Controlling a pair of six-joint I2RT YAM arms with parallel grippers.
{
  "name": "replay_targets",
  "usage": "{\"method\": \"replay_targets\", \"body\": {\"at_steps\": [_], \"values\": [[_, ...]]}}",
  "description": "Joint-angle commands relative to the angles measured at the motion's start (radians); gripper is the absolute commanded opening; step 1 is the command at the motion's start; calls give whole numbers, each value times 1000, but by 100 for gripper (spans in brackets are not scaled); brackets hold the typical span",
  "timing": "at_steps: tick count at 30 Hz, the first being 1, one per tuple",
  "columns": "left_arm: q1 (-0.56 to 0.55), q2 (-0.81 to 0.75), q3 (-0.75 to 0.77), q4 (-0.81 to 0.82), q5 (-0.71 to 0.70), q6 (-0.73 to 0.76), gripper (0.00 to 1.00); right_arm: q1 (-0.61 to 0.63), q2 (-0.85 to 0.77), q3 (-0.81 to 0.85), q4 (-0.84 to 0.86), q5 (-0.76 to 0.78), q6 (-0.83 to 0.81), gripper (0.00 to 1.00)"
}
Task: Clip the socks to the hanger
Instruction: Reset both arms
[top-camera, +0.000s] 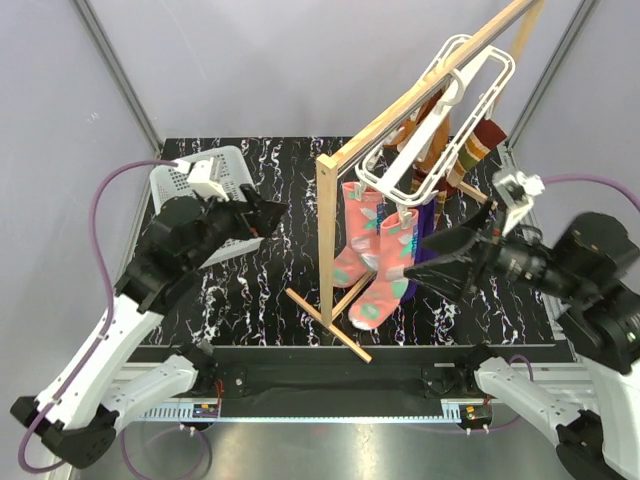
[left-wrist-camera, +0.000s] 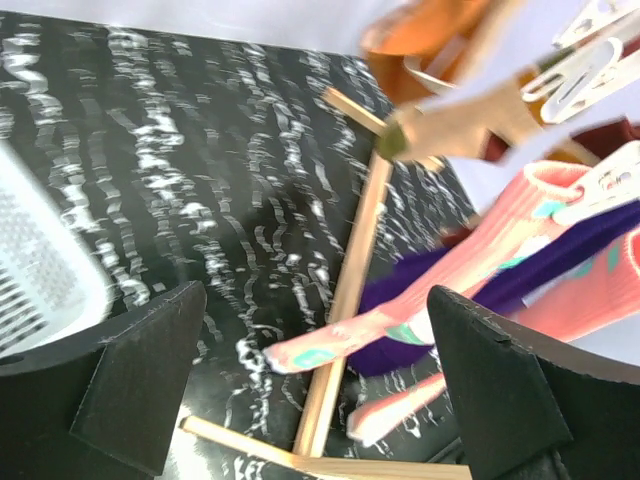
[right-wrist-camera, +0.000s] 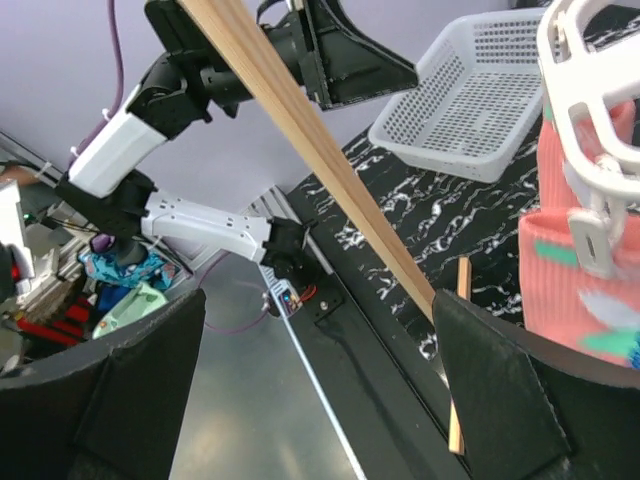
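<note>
Overhead view of a two-armed robot at a black, white-veined bench (top-camera: 270, 290), seen late in a sock-hanging job.

At the left, the left pincer (top-camera: 268, 220) hovers above the bench with its jaws spread fully wide and nothing between them. Just behind it lies a white plastic mesh basket (top-camera: 228, 165).

In the middle stands a light wooden rail stand (top-camera: 326, 250), its rail slanting up to the right. From the rail hangs the white plastic rectangular drying hanger (right-wrist-camera: 566, 100) with small dangling clips.

Two pink socks with teal patches (top-camera: 362, 235) hang from clips at the hanger's near end, toes pointing down toward the bench. A plain purple cloth (top-camera: 428, 215) hangs just beside them. Further right, at the far end, two tan socks with brown, orange and green stripes (top-camera: 478, 148) hang from the same hanger, though their clips are too small to make out.

At the right, the right pincer (top-camera: 418, 258) sits near the pink socks, jaws wide apart and gripping nothing.

All four socks appear to be up on the hanger, so the job looks finished or very nearly so; at most, the arms need to draw clear.
</note>
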Motion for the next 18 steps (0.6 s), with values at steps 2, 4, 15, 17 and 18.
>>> {"method": "replay_targets", "body": {"at_steps": [2, 4, 15, 17, 18], "values": [[29, -93, 4, -91, -151, -29, 99, 2, -74, 75, -108, 121, -15, 100], [37, -151, -7, -126, -166, -22, 99, 2, -101, 78, -180, 237, -9, 100], [41, -469, -324, -90, -102, -130, 99, 2, -440, -348, -181, 764, 147, 100], [40, -527, -469, -18, -29, -161, 99, 2, -489, -541, -92, 706, 180, 100], [41, -588, -531, 71, -4, -201, 99, 2, -503, -605, 9, 682, 183, 100]]}}
